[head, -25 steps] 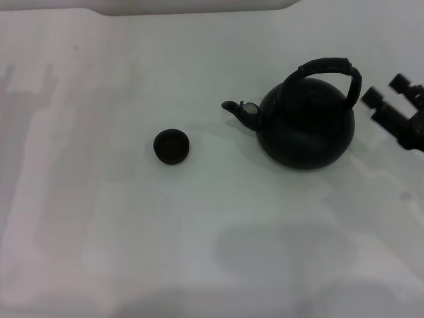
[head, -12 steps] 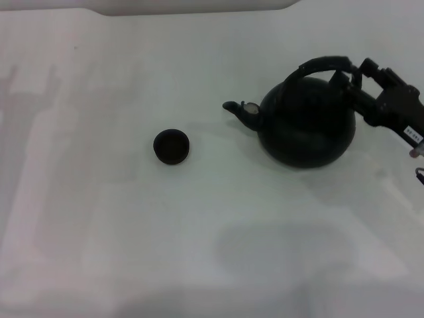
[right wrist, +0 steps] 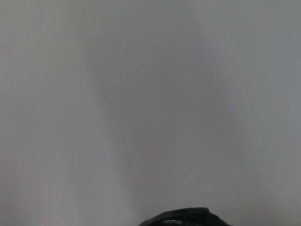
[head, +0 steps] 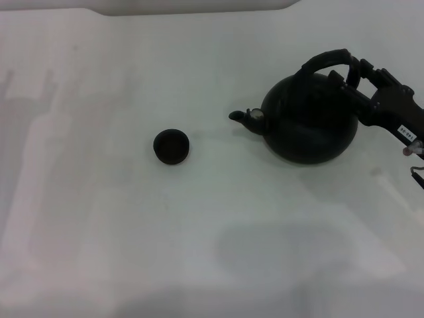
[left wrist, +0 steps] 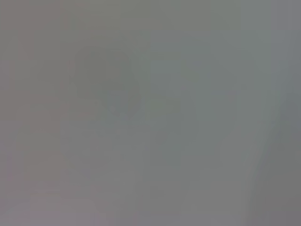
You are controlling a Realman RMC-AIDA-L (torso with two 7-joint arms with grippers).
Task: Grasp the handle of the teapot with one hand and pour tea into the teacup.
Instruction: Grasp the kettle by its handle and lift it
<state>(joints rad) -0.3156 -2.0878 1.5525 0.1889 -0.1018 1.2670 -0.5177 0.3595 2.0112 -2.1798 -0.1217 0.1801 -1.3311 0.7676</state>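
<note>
Right gripper: the right gripper (head: 356,74) is reaching in from the right edge of the head view, its black body stretching sideways toward the pot and its fingers (head: 368,69) sitting at the right end of the handle (head: 326,59).
Grip: the fingers are lying on either side of the handle's right leg and look closed onto it; one finger is showing in front, the other is partly hiding behind the pot's shoulder.
Left gripper: it is not showing in any view.
Teapot: the teapot (head: 306,122) is sitting on the white table (head: 199,238) at the right of the head view, its spout (head: 244,117) pointing left toward the cup. Whether its base is touching the table I cannot tell.
Handle: it is arching over the top of the pot and leaning a little to the right.
Teacup: the teacup (head: 171,146) is standing upright on the table, well apart from the spout, to its left and slightly nearer the robot.
Cup contents: the inside is looking dark; what, if anything, is in it I cannot tell.
Head view only: pot, cup and gripper are all showing here.
Right wrist view: only a dark curved edge (right wrist: 186,217) is peeking in at the frame's border; what it is I cannot tell.
Left wrist view: it is showing plain grey and nothing else.
</note>
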